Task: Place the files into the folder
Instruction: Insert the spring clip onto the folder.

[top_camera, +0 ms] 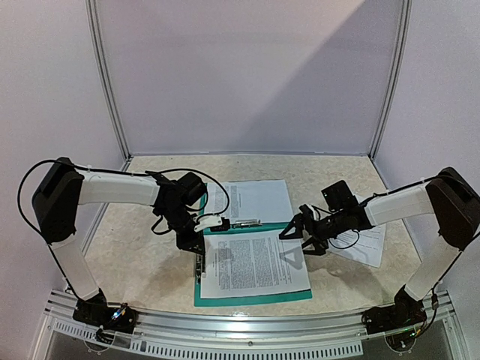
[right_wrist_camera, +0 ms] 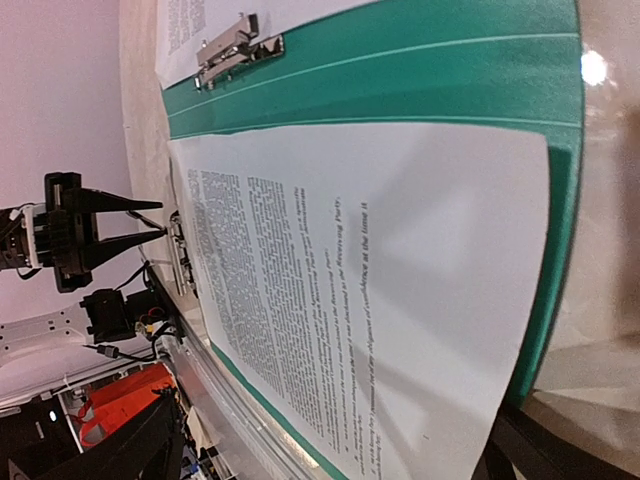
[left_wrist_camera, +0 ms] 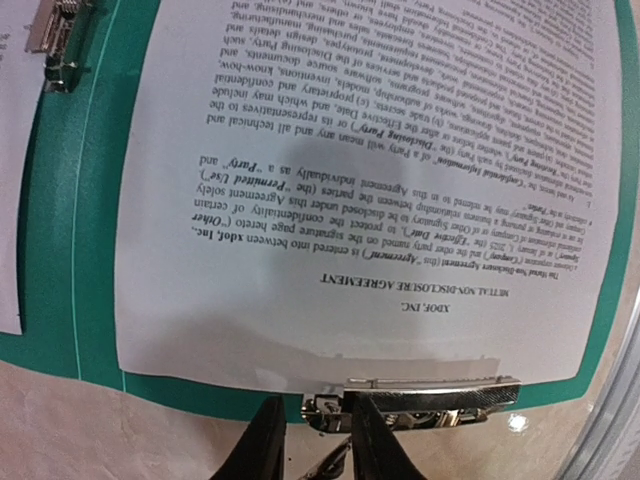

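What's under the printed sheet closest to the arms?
The teal folder: its green border shows around the edges of the sheet. A metal clip sits at the sheet's left edge. Whether more sheets lie beneath it is hidden.

A speckled beige table (top_camera: pixel 135 255) sits between pale walls (top_camera: pixel 247 75).

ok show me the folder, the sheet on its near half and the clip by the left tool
folder (top_camera: pixel 255 298): top view, bare green strip along its near edge
sheet (top_camera: pixel 255 262): top view, middle of the printed page
clip (left_wrist_camera: pixel 420 395): left wrist view, metal bar at the page's edge
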Robot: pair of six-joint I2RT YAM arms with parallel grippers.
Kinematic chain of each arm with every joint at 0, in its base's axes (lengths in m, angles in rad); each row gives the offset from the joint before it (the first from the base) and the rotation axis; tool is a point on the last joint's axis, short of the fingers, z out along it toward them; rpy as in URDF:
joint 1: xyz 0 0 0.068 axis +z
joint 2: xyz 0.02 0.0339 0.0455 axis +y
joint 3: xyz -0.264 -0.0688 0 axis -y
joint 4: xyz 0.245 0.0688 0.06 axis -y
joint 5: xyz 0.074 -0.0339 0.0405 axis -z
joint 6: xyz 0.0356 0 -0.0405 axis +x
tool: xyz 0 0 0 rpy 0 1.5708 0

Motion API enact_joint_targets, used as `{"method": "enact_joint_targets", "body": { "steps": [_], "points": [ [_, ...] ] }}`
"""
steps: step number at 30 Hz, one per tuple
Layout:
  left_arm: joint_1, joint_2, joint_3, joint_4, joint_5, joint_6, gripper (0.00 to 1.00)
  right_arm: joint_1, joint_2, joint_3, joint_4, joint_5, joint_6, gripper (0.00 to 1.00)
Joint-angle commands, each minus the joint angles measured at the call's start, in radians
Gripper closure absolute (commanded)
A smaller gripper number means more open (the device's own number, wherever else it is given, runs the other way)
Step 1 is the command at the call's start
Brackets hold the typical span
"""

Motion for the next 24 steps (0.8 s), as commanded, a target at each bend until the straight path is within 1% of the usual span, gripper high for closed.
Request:
{"method": "enact_joint_targets", "body": {
  "steps": [1,4,8,11,13,15,18,20,22,24],
  "points": [
    [0.013,-0.010,0.025,-0.020,0.011,0.017,0.74,0.010,-0.048,0.024,-0.174,0.099,-0.048,0.01],
    [0.013,-0.010,0.029,-0.028,0.010,0.019,0.74,0.013,-0.065,0.051,-0.258,0.138,-0.047,0.01],
    [0.013,-0.016,0.031,-0.034,0.006,0.020,0.73,0.019,-0.098,0.089,-0.362,0.202,-0.091,0.01],
    [0.013,-0.017,0.034,-0.036,0.006,0.020,0.73,0.019,-0.134,0.129,-0.455,0.276,-0.110,0.01],
    [0.013,-0.017,0.035,-0.041,0.008,0.020,0.72,0.019,-0.156,0.177,-0.550,0.363,-0.148,0.01],
    [0.013,-0.022,0.036,-0.047,0.007,0.023,0.70,0.019,-0.189,0.246,-0.685,0.520,-0.208,0.01],
    [0.015,-0.033,0.045,-0.058,-0.005,0.032,0.64,0.015,-0.227,0.361,-0.880,0.866,-0.288,0.01],
    [0.015,-0.044,0.058,-0.070,-0.008,0.034,0.60,-0.002,-0.234,0.389,-0.954,1.073,-0.347,0.01],
    [0.015,-0.057,0.077,-0.087,-0.002,0.036,0.56,-0.064,-0.242,0.384,-0.967,1.192,-0.359,0.01],
    [0.015,-0.065,0.096,-0.108,0.000,0.039,0.51,-0.157,-0.248,0.363,-0.919,1.203,-0.373,0.01]
  ]
}}
